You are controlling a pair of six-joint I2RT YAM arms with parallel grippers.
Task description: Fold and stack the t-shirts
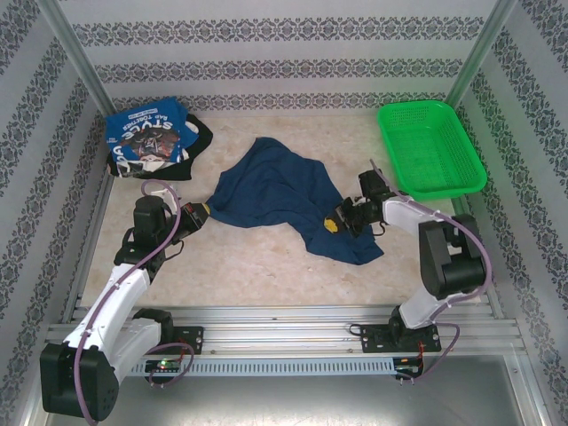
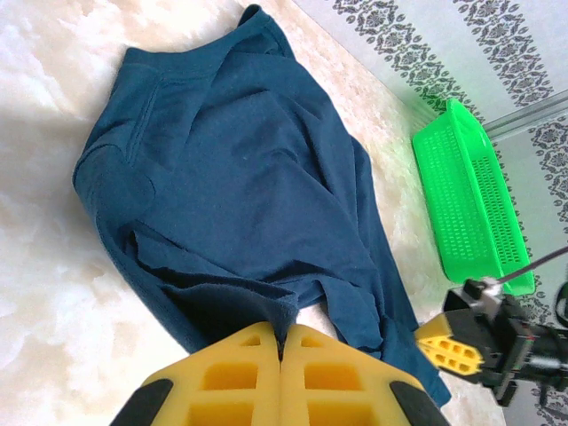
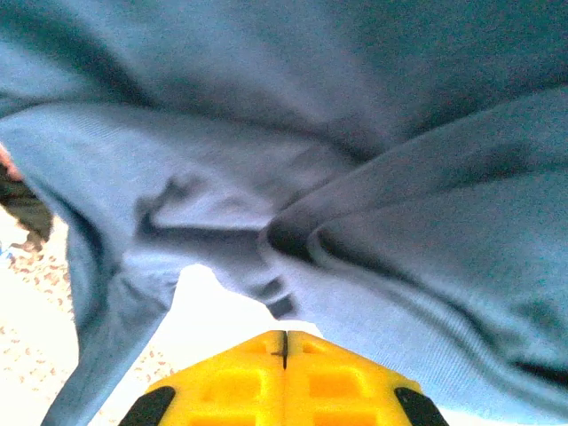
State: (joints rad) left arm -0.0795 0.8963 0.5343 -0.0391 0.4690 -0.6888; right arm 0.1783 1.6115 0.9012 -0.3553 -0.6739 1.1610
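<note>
The navy t-shirt [image 1: 271, 186] lies crumpled and unfolded in the middle of the table [image 1: 266, 275], bunched into ridges, with one tail trailing toward the near right. It looks like light, limp cloth. It should sag and drape wherever it is lifted, slide easily over the smooth surface, and keep no shape of its own, so a single pinch would probably only drag it into a rope. The better holds are likely two well-separated points along a hem or at the shoulders, so it can be pulled flat. The left pincer [image 1: 207, 214] is closed at the shirt's left edge, and its wrist view shows the cloth running down into the seam between the yellow pads [image 2: 222, 382], so it seems to have hold of that edge. The right pincer [image 1: 337, 222] sits closed over the shirt's right side, but whether any fold is caught there I cannot tell. At the back left, well apart, a blue t-shirt [image 1: 142, 138] lies over a black t-shirt [image 1: 201, 142]. The green basket [image 1: 430, 146] stands at the back right.
</note>
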